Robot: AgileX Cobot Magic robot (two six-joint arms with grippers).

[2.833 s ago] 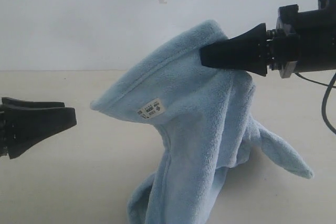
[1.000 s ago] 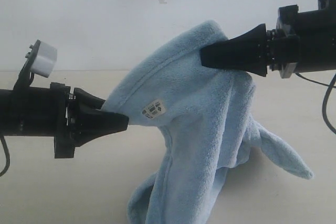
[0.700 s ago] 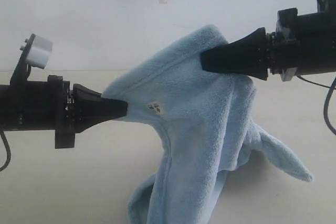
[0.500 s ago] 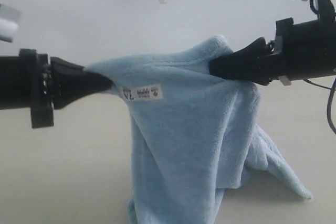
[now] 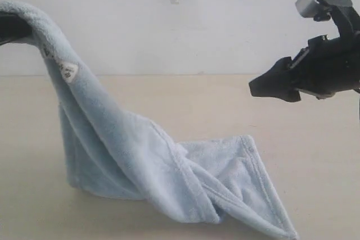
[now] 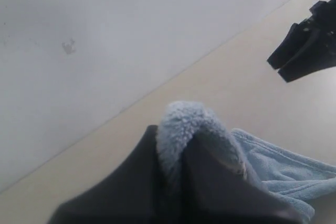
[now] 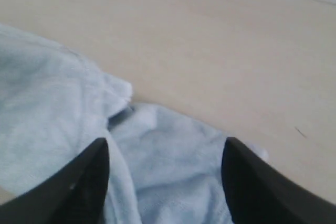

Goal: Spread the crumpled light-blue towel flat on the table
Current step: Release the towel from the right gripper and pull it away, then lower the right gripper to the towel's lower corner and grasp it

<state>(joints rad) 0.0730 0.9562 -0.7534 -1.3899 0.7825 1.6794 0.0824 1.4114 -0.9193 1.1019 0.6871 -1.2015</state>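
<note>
The light-blue towel (image 5: 140, 167) hangs from its upper left corner and trails down onto the table (image 5: 169, 99), its lower part lying folded at centre right. A white label (image 5: 68, 71) shows near the raised corner. My left gripper (image 6: 178, 148) is shut on that corner, with fleece (image 6: 184, 124) bulging out between the dark fingers; in the exterior view only its dark tip (image 5: 11, 26) shows at the left edge. My right gripper (image 5: 256, 88) hovers open above the table at the right, holding nothing. Its fingers (image 7: 84, 182) frame the towel (image 7: 173, 177) below.
A white wall (image 5: 169, 21) stands behind the table. The right arm's body (image 5: 332, 66) and its white camera block (image 5: 309, 3) fill the upper right. The right gripper (image 6: 294, 56) also appears far off in the left wrist view.
The right gripper has let go of the towel and pulled back to the right. The left gripper has carried its corner up and left, and the freed towel has dropped onto the table.
</note>
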